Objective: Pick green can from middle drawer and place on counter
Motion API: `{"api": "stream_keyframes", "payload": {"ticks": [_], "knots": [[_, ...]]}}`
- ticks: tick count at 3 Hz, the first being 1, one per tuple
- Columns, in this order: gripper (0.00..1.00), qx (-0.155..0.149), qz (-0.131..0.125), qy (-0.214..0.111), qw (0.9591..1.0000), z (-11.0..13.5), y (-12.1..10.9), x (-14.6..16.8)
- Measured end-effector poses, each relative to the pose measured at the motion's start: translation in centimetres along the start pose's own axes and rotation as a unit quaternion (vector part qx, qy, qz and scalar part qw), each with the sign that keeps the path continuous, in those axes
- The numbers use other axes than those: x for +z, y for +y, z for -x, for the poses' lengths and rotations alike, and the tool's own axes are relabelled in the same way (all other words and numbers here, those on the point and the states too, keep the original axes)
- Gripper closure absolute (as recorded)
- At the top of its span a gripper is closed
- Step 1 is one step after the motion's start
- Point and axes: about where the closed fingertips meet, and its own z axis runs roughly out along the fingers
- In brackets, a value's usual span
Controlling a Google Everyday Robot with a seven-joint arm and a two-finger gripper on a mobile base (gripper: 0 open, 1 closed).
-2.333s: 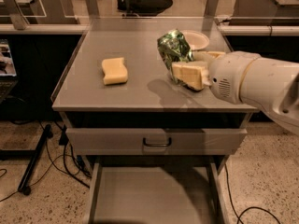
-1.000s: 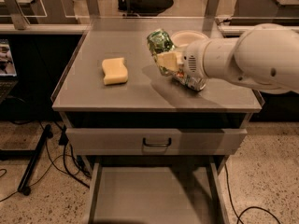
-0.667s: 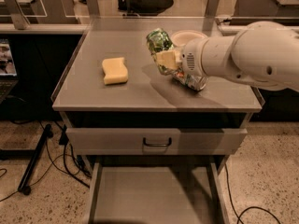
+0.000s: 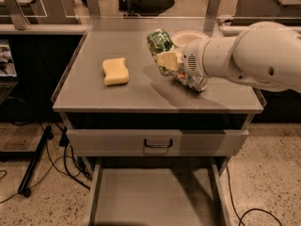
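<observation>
Nearest the camera, the middle drawer [image 4: 155, 199] stands pulled out below a shut drawer front [image 4: 157, 142], and no can shows on its floor, so the pick looks done. Farther back, over the right half of the counter [image 4: 94, 95], the gripper [image 4: 163, 56] is opening to let go of the green can [image 4: 160, 41]. The can is tilted, its lower part between the jaws, one pale pad [image 4: 170, 60] by its side. It seems to rest on the surface, so release is under way. A yellow sponge [image 4: 115, 71] lies to the left, a white bowl [image 4: 189, 36] just beyond.
</observation>
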Motion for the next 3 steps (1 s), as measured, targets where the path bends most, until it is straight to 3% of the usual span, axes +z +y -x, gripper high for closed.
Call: {"api": "stream_keyframes", "payload": {"ticks": [1,2,3], "knots": [[0.16,0.000,0.000,0.000,1.0000,0.00,0.00,0.00],[0.00,0.000,0.000,0.000,1.0000,0.00,0.01,0.00],[0.00,0.000,0.000,0.000,1.0000,0.01,0.01,0.00]]}}
